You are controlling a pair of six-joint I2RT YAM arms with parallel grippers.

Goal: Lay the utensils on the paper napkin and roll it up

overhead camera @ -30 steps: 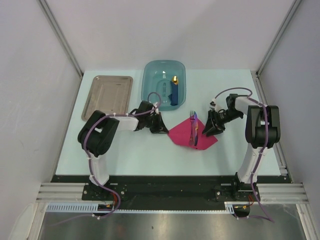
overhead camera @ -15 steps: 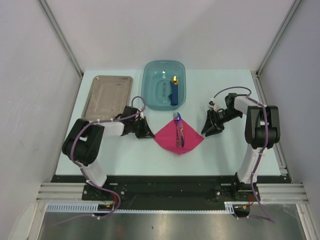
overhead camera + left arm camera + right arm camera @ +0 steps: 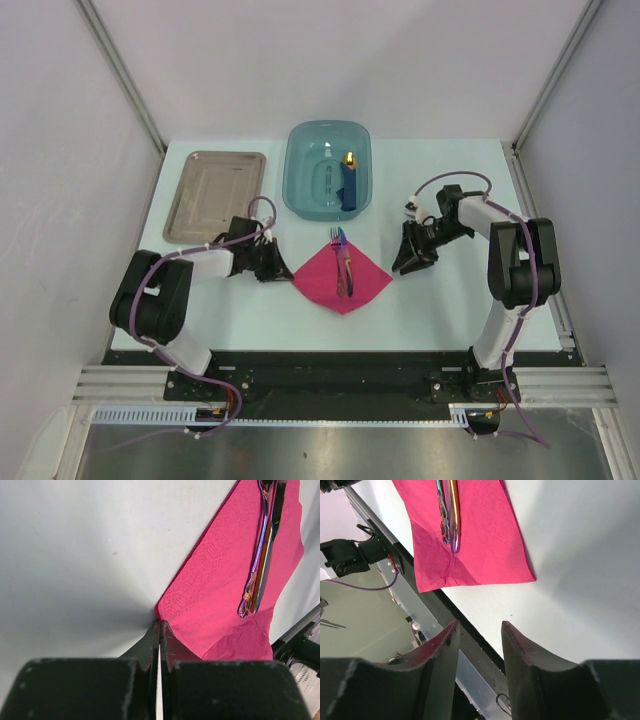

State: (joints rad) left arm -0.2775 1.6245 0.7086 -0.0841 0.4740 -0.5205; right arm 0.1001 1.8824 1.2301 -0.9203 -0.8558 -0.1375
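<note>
My left gripper [image 3: 159,625] is pressed fully closed, and its tips pinch the paper napkin [image 3: 322,282] by the corner at the napkin's 9 o'clock. The pink sheet lies flat on the table [image 3: 450,310] as a diamond, near the middle of the surface, with one point toward 12 o'clock and one toward 6. The utensils [image 3: 343,262] lie bundled together on the napkin, just right of its centre. They run along the line from 12 to 6 o'clock, tines at the 12 o'clock end reaching past the paper's tip. My right gripper [image 3: 479,626] sits at the napkin's 3 o'clock, just off that corner and apart from the paper; its jaws stand partly spread with nothing between them. At 12 o'clock from the napkin is a teal basin [image 3: 300,165] holding a blue object with a yellow tip [image 3: 348,182]. A grey-brown tray [image 3: 213,195] lies at 10 o'clock.
</note>
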